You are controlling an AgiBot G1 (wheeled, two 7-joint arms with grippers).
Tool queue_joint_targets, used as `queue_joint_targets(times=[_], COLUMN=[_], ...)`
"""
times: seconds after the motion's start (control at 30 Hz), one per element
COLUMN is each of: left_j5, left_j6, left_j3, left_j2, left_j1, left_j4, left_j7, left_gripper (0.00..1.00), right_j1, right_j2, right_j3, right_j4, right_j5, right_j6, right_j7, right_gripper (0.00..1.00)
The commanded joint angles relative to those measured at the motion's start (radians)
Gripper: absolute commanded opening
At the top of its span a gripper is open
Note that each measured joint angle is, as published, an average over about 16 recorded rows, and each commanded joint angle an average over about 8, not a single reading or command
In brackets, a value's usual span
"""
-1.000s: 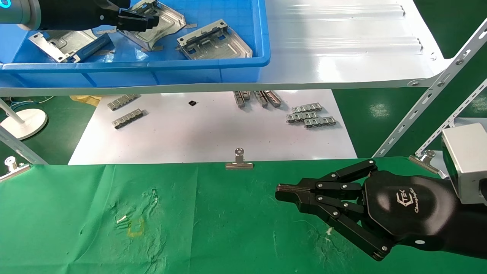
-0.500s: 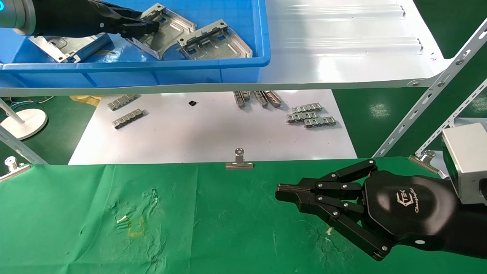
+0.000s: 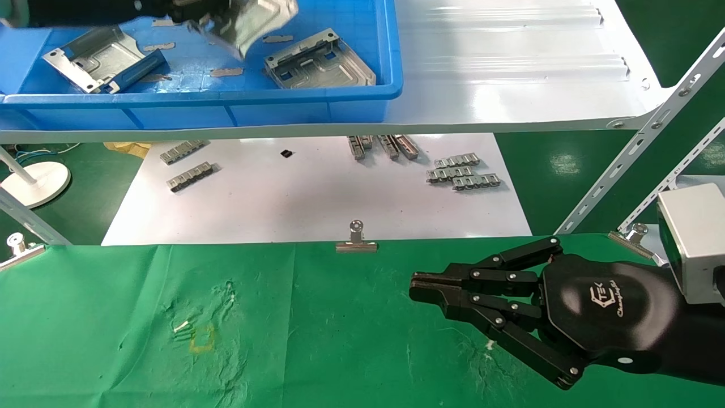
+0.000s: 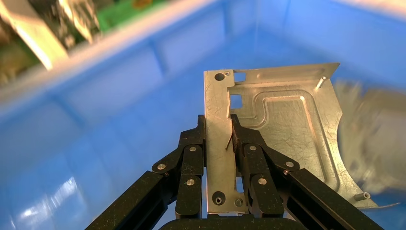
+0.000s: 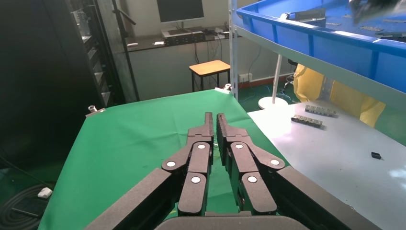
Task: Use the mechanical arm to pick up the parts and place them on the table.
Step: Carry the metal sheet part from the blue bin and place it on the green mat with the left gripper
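Note:
My left gripper (image 3: 195, 14) is up in the blue bin (image 3: 317, 96) on the white shelf. It is shut on the flange of a silvery stamped part (image 3: 255, 22) and holds it lifted and tilted above the bin floor; the left wrist view shows the flange (image 4: 219, 143) clamped between both fingers. Two more parts lie in the bin, one at the left (image 3: 96, 56) and one at the right (image 3: 317, 59). My right gripper (image 3: 419, 286) rests shut and empty over the green table (image 3: 283, 340).
The glossy white shelf (image 3: 510, 79) overhangs a white sheet (image 3: 317, 198) with several small grey toothed strips (image 3: 461, 173). Binder clips (image 3: 355, 241) hold the cloth's far edge. A slotted white strut (image 3: 640, 141) slants at the right. A white lamp base (image 3: 34, 181) stands at the left.
My left gripper has lifted the gripped part up off the bin floor and toward the far side. The right arm has hardly moved.

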Motion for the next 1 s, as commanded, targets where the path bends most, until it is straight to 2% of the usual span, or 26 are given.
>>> queue_joint_targets(times=[0.03,0.13,0.33,0.43,0.63,0.83,1.0], left_j5=[-0.031,-0.060,-0.090,-0.117,-0.164,-0.216,-0.247], left_j6=[0.004,0.101,0.387,0.468,0.497,0.495,0.488], left_j3=[-0.022,-0.039,-0.045,-0.049,-0.010,0.098,0.190], left_j2=[-0.010,-0.029,-0.072,-0.095,-0.162,-0.272,-0.358], left_j1=[0.000,0.003,0.033,0.056,0.127,0.233,0.301], left_j4=[-0.011,-0.042,-0.116,-0.140,-0.251,-0.450,-0.523], left_j7=[0.021,0.087,0.283,0.361,0.453,0.545,0.591], left_gripper=[0.00,0.00,0.00,0.00,0.00,0.00,0.00], right_j1=[0.000,0.000,0.000,0.000,0.000,0.000,0.000], right_j2=[0.000,0.000,0.000,0.000,0.000,0.000,0.000], right_j3=[0.000,0.000,0.000,0.000,0.000,0.000,0.000], right_j4=[0.000,0.000,0.000,0.000,0.000,0.000,0.000], right_j5=[0.000,0.000,0.000,0.000,0.000,0.000,0.000], right_j6=[0.000,0.000,0.000,0.000,0.000,0.000,0.000], right_j7=[0.000,0.000,0.000,0.000,0.000,0.000,0.000], right_gripper=[1.00,1.00,1.00,1.00,1.00,1.00,1.00])
